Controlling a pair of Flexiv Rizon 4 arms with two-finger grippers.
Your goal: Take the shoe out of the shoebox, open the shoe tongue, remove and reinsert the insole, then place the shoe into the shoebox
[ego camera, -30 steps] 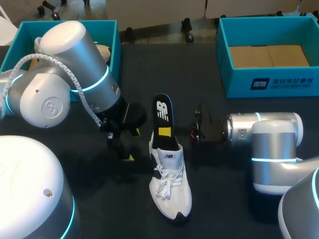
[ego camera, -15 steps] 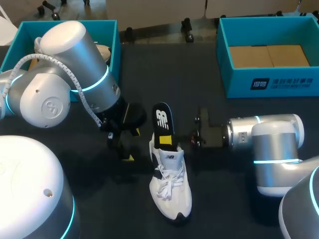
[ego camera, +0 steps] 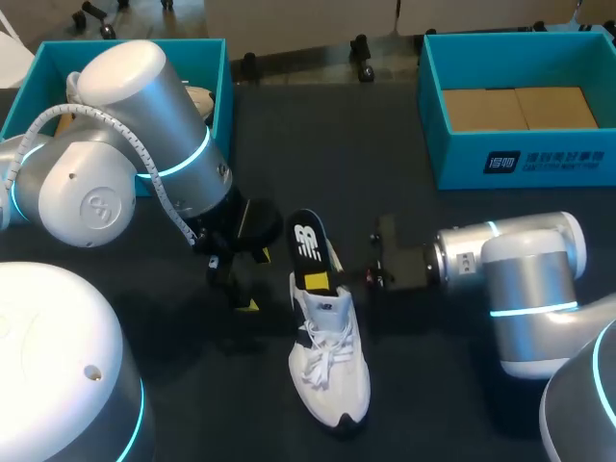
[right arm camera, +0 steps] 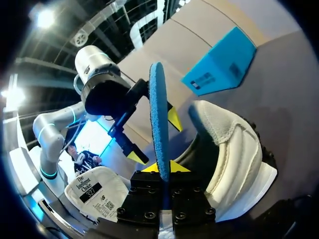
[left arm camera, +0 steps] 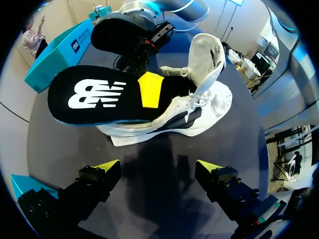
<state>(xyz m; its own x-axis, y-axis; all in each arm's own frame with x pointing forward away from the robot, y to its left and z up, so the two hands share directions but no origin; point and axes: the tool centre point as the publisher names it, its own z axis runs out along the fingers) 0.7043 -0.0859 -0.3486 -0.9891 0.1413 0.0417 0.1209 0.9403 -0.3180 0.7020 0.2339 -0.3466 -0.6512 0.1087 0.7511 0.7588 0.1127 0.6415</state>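
At the far left of the desk (ego camera: 318, 144) the left shoebox (ego camera: 219, 77) sat as it had a second before. The left hand (left arm camera: 158, 167) had not shifted either: it hung low over the dark surface just left of the shoe (ego camera: 332, 371), its yellow-tipped fingers apart and holding nothing.

The shoe lay in the middle of the desk, well apart from both boxes, toe near and heel far, tongue pulled open; it had kept its place. The change was in the insole (ego camera: 310, 243). A second earlier its logo end had reached well past the heel toward the far side. By now it had slid nearer and deeper into the opening, so less of the black pad stood out, and what showed was tilted up over the heel.

The right hand (right arm camera: 163, 167) was clamped on the insole, one yellow tip pressed on each face close to the shoe's mouth. It and its arm had drawn slightly nearer along with the pad. At the far right the right shoebox (ego camera: 539, 159) was unmoved, with brown card showing inside.
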